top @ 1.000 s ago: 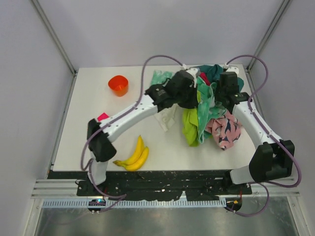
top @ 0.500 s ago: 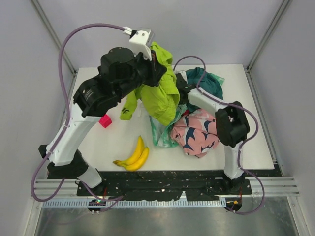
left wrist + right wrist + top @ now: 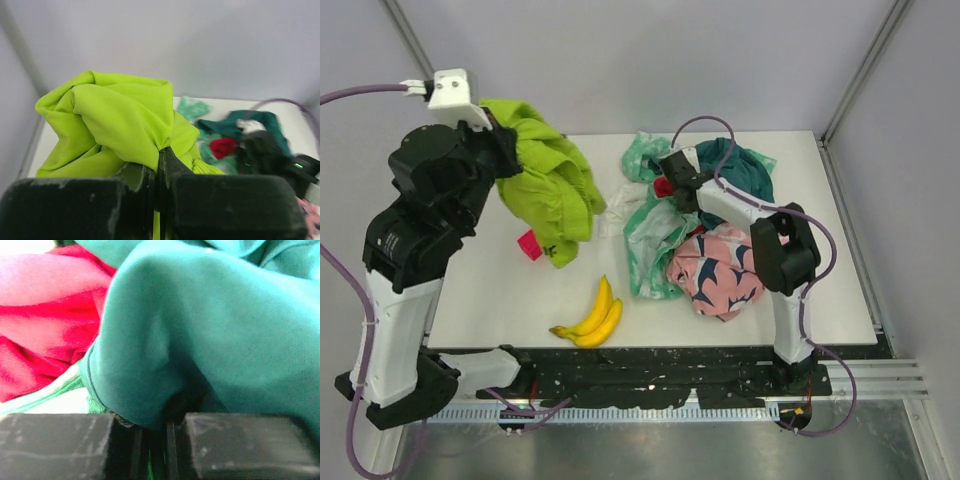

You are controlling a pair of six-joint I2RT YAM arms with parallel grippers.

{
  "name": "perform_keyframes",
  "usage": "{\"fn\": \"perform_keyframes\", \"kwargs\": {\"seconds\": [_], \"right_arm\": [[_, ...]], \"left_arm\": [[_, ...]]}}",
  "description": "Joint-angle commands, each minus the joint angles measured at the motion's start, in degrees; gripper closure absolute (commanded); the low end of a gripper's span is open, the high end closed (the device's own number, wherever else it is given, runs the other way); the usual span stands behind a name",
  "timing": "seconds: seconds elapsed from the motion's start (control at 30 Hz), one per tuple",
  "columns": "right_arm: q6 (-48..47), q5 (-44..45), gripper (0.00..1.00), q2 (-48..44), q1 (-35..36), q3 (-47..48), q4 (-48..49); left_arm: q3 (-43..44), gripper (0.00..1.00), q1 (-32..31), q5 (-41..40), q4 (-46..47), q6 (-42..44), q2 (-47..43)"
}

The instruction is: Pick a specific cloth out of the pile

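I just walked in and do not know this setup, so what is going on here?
The left gripper is shut on the lime-green cloth and holds it lifted over the left side of the table, apart from the pile. The right gripper is low in the pile, its fingers pinching the dark teal cloth. Two bananas lie near the front edge, untouched.
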Motion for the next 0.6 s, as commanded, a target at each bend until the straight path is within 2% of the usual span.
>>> {"fn": "perform_keyframes", "kwargs": {"seconds": [0.0, 0.1, 0.27, 0.4, 0.57], "right_arm": [[1.9, 2.1, 0.83, -2.8, -4.7, -4.8, -1.1], [1.4, 2.2, 0.83, -4.2, -7.3, -8.1, -0.2], [1.2, 1.4, 0.83, -7.0, -10.7, -12.9, 1.4], [0.4, 1.5, 0.83, -7.9, -12.7, -14.9, 2.3], [0.5, 1.1, 0.83, -9.1, -13.9, -16.1, 2.6]], "left_arm": [[-4.9, 1.0, 15.2, 2.8, 3.0, -3.5, -1.3], [-4.5, 1.0, 21.9, 3.7, 3.0, -3.4, 1.4], [5.6, 1.0, 32.9, 12.7, -0.2, -5.0, 11.5], [11.3, 1.0, 35.6, 12.1, -1.3, -4.9, 18.9], [8.8, 1.0, 37.4, 12.0, 2.5, -5.5, 23.4]]}}
